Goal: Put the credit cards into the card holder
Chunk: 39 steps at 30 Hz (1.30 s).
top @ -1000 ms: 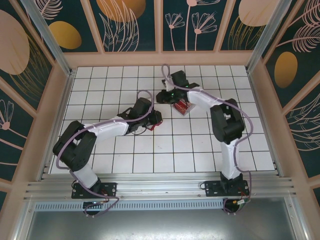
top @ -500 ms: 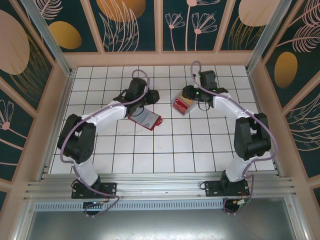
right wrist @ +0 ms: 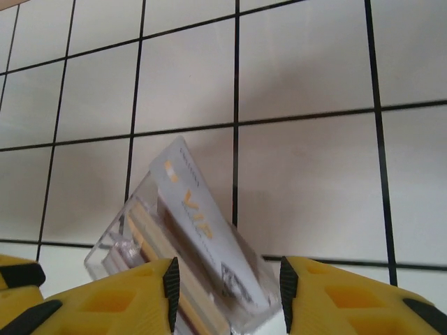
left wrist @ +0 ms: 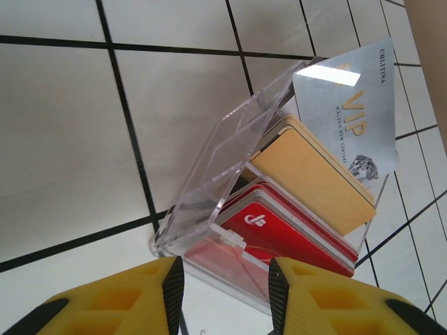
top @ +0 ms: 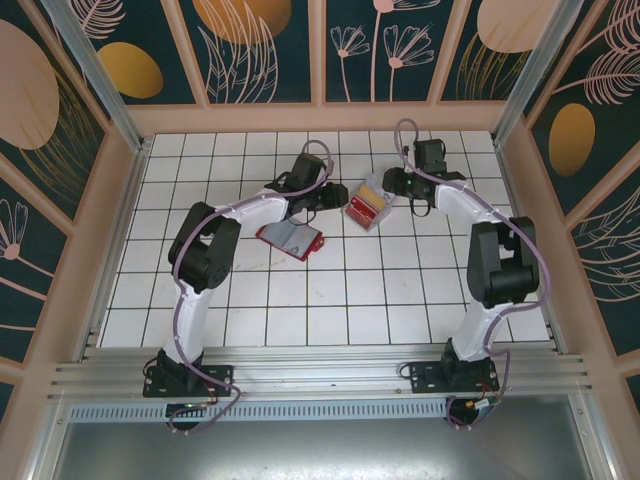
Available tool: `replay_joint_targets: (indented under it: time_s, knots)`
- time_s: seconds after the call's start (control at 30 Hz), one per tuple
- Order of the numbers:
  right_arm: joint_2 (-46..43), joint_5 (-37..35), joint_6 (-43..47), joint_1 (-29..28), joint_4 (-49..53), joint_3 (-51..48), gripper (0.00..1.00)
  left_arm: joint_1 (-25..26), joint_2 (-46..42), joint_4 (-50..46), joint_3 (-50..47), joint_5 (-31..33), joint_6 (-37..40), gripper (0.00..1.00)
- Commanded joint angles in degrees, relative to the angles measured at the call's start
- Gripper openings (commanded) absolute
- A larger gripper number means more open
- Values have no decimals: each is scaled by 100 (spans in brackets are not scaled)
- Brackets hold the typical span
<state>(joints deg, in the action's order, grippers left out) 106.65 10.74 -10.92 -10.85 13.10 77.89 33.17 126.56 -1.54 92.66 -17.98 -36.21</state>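
The credit cards sit in a clear plastic box (top: 364, 208) near the table's middle back: red cards (left wrist: 290, 227), tan cards (left wrist: 314, 174) and a silver VIP card (left wrist: 349, 112) leaning at the far end. The right wrist view shows the same silver VIP card (right wrist: 202, 223) and the box (right wrist: 133, 244). The red card holder (top: 290, 238) lies open and flat on the tiles, left of the box. My left gripper (top: 326, 197) is open just left of the box, its fingers (left wrist: 171, 293) at the box's near corner. My right gripper (top: 396, 186) is open just right of the box.
The white tiled table (top: 330, 300) is walled by wooden panels on three sides. Both arms reach in towards the box from opposite sides, with the card holder under the left forearm's side. Open tiles lie toward the near edge.
The left gripper left the card holder and swung up and right to the box's left side. The right gripper drew back from over the box to its right side.
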Motion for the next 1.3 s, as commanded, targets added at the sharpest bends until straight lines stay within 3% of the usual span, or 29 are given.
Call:
replay_joint_targets:
  time_s: [0.0,0.17,1.0,1.27]
  knots:
    - [283,75,235,11,125,482,45,18,196,-119,269,-163,17,40]
    - [694,355,336,-11,368,966,44,15,394,-136,387,-189,8,40]
    - [1274,758,503,-94,673,1553,34,31,799,-250,762,-399,-27,41]
    - [1168,651,529,-97,659,1554,14,29,806,-246,806,-426,-45,41]
